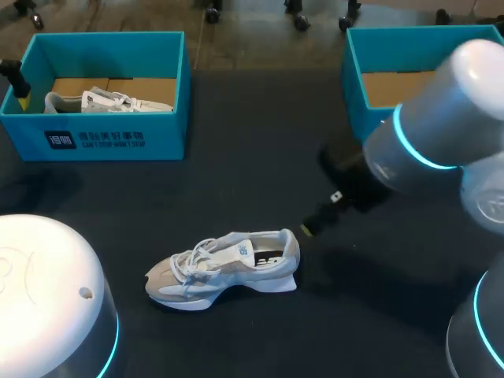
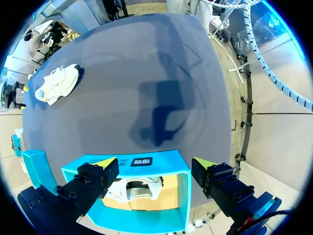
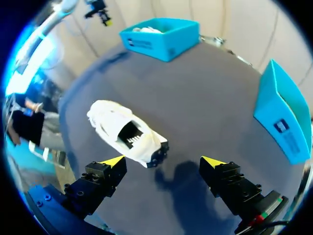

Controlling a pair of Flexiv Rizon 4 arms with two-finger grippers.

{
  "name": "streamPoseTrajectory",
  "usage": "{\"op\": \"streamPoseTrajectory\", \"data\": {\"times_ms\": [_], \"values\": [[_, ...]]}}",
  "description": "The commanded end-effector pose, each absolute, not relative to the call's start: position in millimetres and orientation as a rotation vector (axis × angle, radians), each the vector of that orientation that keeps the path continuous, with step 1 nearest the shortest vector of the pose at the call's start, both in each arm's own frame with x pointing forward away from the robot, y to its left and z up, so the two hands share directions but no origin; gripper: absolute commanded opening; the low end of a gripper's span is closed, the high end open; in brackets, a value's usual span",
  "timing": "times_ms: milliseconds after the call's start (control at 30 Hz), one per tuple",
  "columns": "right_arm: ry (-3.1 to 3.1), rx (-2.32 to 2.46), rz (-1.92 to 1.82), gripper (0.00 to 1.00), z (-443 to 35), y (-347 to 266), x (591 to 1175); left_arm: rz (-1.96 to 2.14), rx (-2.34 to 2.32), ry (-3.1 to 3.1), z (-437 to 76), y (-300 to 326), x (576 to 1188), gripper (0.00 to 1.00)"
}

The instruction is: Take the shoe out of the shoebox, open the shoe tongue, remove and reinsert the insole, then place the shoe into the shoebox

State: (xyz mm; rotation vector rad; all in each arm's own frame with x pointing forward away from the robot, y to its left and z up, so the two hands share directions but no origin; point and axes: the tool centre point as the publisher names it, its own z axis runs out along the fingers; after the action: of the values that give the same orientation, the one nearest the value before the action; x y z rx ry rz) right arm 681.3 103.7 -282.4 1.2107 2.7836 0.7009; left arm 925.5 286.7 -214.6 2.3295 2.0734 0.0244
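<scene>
Lying just ahead of spread right hand: shoe.

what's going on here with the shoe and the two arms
A white shoe stands on its sole on the dark table, outside both boxes. The right end effector is open, with the shoe's heel just ahead of it, and is not gripping the shoe. The left end effector is open above the left shoebox, which holds a second shoe.

Pale shoe upright on its sole, well apart from teal left shoebox and teal right shoebox
</scene>
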Motion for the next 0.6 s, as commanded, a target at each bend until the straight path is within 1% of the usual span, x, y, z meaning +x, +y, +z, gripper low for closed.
{"op": "streamPoseTrajectory", "data": {"times_ms": [33,100,233,600], "values": [[2.961,0.235,1.743,1.0,-300.3,93.2,683.3,0.028,2.33,2.073,-214.4,286.7,924.9,1.0],[2.924,0.158,1.8,1.0,-309.8,85.8,688.8,0.028,2.33,2.073,-214.4,286.7,924.9,1.0],[2.809,-0.179,1.855,1.0,-319.0,76.8,692.4,0.028,2.33,2.073,-214.4,286.7,924.9,1.0],[2.805,-0.201,1.866,1.0,-319.7,75.5,692.5,0.028,2.33,2.073,-214.4,286.7,924.9,1.0]]}}
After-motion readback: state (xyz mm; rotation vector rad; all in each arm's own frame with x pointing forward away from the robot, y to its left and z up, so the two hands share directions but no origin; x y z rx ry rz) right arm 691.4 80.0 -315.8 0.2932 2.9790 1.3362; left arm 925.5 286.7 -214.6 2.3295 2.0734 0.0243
